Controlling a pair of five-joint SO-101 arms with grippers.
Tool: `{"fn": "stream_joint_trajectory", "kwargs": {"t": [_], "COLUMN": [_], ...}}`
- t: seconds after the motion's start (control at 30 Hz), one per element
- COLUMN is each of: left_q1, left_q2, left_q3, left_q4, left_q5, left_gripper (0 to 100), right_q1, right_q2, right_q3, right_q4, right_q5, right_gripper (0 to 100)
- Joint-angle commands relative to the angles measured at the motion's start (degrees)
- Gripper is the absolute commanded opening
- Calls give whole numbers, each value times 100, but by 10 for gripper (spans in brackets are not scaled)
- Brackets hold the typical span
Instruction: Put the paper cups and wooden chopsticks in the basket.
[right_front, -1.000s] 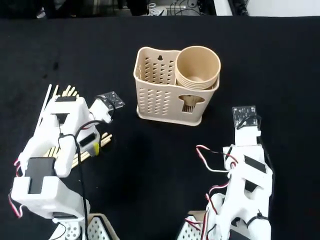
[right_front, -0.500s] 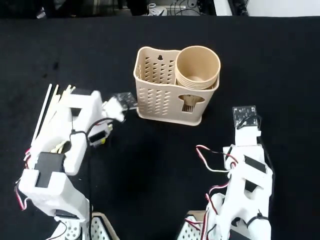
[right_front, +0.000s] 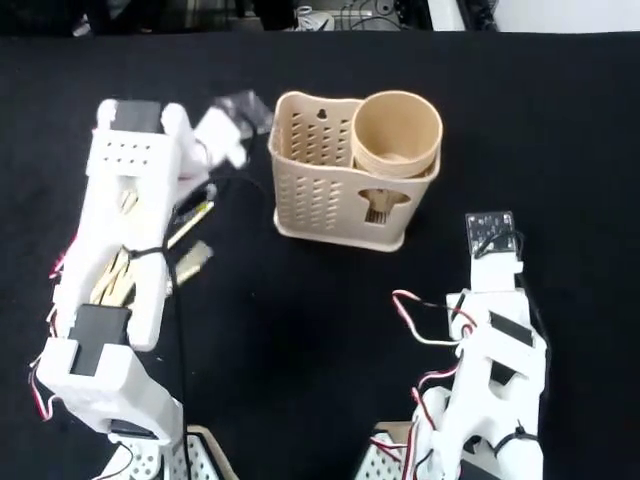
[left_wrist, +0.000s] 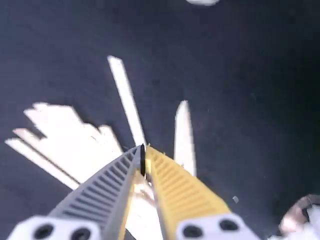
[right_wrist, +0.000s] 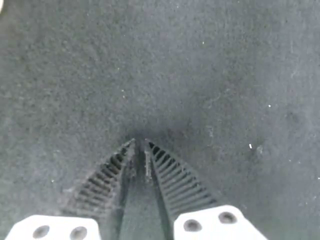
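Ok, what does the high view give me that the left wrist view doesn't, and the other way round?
High view: the basket with the cups stacked in one compartment, and the right arm. Left wrist view: the left pincer close up, jaws shut above what looks like a chopstick. Both: more chopsticks lying on the black table.
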Motion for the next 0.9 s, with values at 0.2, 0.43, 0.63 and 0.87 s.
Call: {"fn": "stream_joint_trajectory", "kwargs": {"t": [0.2,0.43,0.63,0.87], "left_q1": [-136,-409,-1121,-1490], "left_q2": [-53,-9,800,2637], "left_q3": [-2545,-2703,-1982,-1455], "left_q4": [-1108,-563,-404,-440], "left_q5": [1029,791,343,-26], "left_gripper": [29,30,34,158], "right_q1": [26,26,26,26], "right_q2": [-119,-119,-119,-119], "right_q3": [-110,-101,-92,-92], "right_q4": [18,-53,-53,-53], "right_q5": [-53,-62,-62,-62], "right_gripper": [20,19,19,19]}}
